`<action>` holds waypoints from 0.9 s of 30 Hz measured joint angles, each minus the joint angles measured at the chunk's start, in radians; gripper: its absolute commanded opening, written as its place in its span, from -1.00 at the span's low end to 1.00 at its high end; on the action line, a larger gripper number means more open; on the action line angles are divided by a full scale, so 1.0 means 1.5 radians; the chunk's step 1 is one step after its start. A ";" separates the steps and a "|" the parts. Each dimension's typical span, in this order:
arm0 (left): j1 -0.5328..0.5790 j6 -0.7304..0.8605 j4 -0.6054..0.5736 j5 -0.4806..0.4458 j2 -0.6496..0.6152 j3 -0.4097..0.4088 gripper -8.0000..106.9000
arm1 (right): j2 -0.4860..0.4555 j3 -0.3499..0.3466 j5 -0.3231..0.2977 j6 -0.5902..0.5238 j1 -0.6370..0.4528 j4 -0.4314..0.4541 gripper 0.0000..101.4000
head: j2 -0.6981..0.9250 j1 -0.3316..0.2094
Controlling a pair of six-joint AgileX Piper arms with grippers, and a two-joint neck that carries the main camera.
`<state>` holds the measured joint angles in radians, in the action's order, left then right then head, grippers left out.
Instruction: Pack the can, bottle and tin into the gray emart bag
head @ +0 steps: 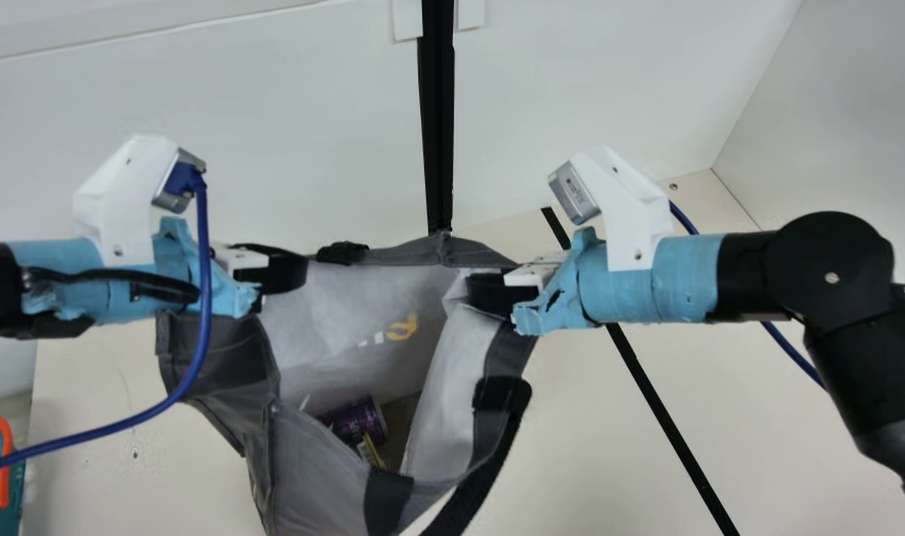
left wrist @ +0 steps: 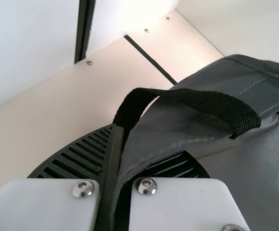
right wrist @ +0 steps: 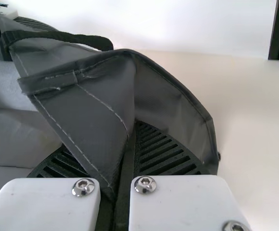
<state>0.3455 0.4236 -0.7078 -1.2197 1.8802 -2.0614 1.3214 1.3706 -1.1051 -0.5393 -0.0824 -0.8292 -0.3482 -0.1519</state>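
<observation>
Black, with ribbed fingers, the left gripper pinches tight on the gray cloth bag. Deep in the bag, lower than both grippers and between them, lies the round purple can. The black right gripper pinches the other side tight, so both should go down together.

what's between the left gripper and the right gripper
The gray bag, its mouth open and its pale inner wall spanning that gap; the main view shows it.
</observation>
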 measured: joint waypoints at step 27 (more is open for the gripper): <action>-0.019 0.001 -0.022 0.003 0.047 -0.088 -0.68 | 0.029 0.002 0.078 0.002 0.055 0.018 -1.00 | 0.000 0.000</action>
<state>0.3173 0.4254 -0.7407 -1.2157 1.9500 -2.1932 1.3656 1.3734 -0.9885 -0.5357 0.0000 -0.8021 -0.3482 -0.1519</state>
